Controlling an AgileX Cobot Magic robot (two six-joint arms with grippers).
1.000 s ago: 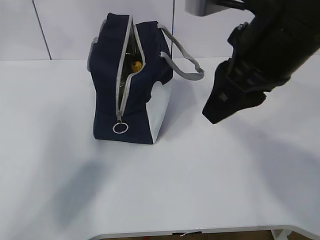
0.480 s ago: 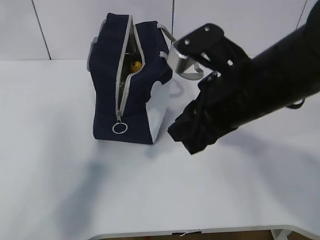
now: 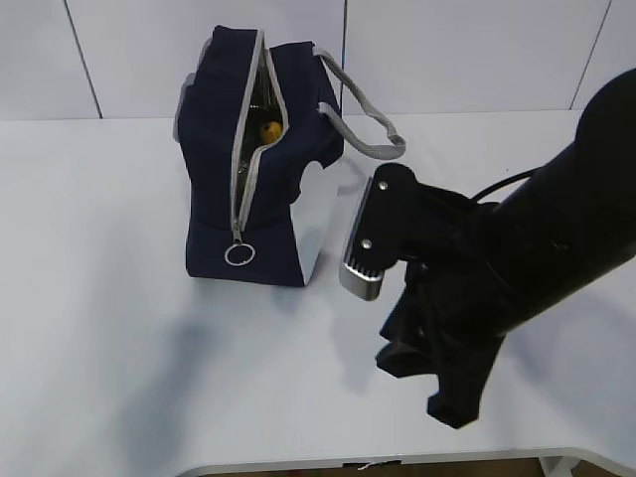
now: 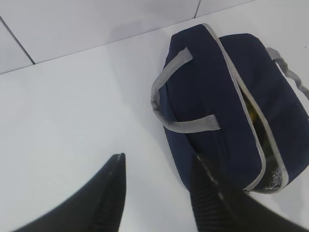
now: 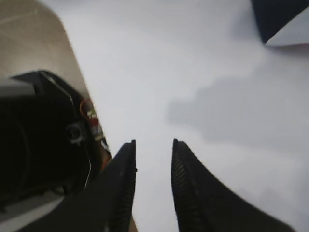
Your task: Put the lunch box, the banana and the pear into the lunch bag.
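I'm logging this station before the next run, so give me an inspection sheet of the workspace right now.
Surface: white table, bare around the bag.
Job's things: lunch bag upright, zipper part open; something yellow shows inside. Lunch box and banana not seen.
Clutter: nothing seen.
Grippers: left gripper open, empty, beside the bag; right gripper empty, jaws slightly apart, over bare table.
Cables: dark cable behind the right arm.
Surroundings: pale panelled wall.

The lunch bag stands upright at the back of the table, its zipper slit only narrowly parted. The right arm fills the room just beside the bag; the table's left half lies open.
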